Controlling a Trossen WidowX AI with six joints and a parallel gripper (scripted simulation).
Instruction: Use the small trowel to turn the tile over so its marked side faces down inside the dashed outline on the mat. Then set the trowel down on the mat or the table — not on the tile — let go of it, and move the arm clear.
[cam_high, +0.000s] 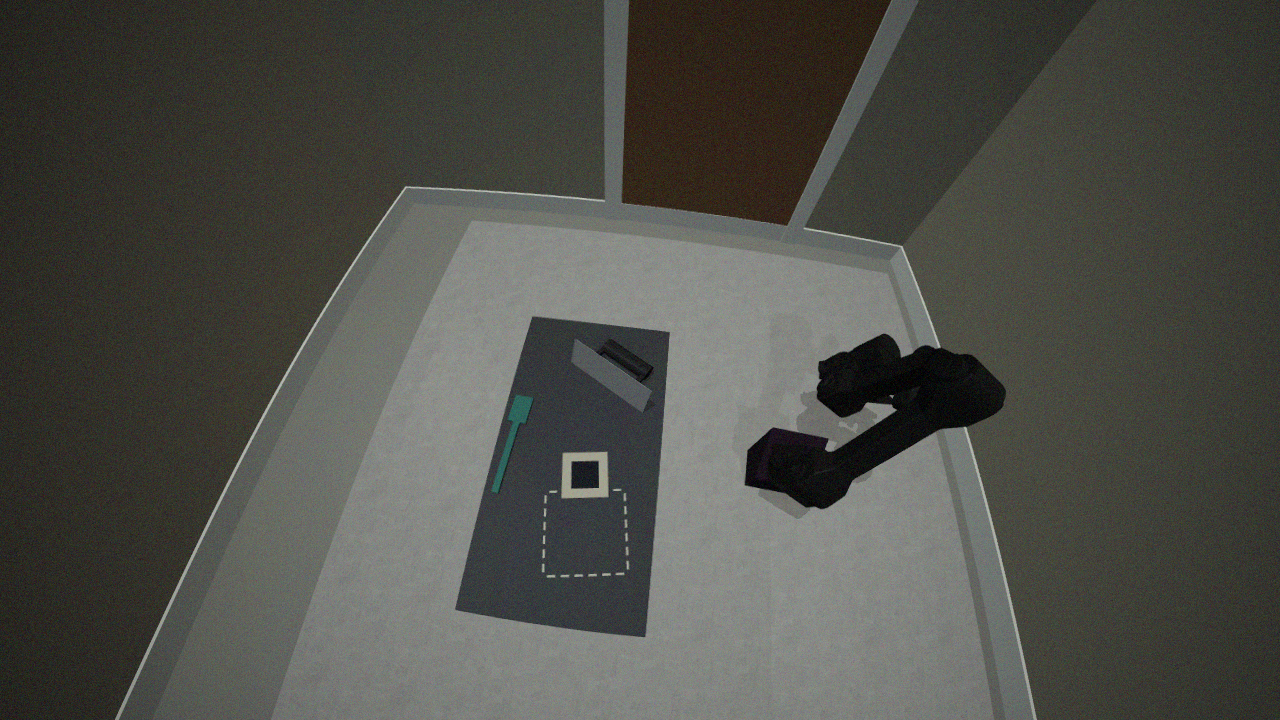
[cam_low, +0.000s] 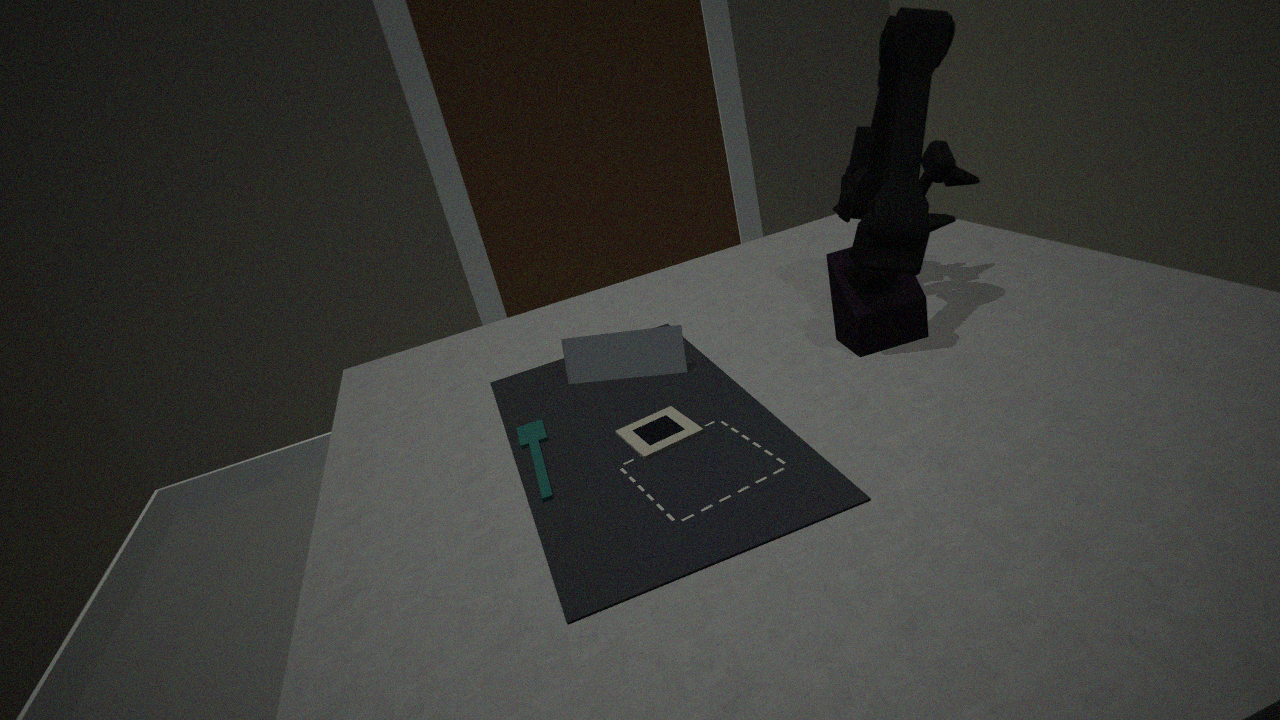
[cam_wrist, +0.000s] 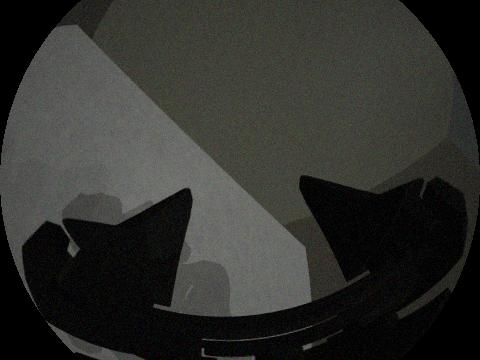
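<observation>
The teal trowel (cam_high: 520, 410) (cam_low: 530, 433) lies flat along the left part of the dark mat (cam_high: 501, 573) (cam_low: 590, 573), its square blade toward the back and its thin handle toward the front. The tile (cam_high: 597, 458) (cam_low: 631, 439) lies flat on the mat, with a cream border and dark centre square facing up. Its front edge overlaps the back line of the dashed outline (cam_high: 626, 568) (cam_low: 677, 520); most of the tile is outside. My gripper (cam_low: 964, 199) (cam_wrist: 246, 188) is open and empty, raised by the arm, far from trowel and tile.
A tilted grey panel (cam_high: 611, 376) (cam_low: 623, 355) stands at the back of the mat, with a black ribbed piece (cam_high: 626, 358) behind it in the top view. The dark arm base (cam_high: 769, 461) (cam_low: 878, 313) stands on the table right of the mat.
</observation>
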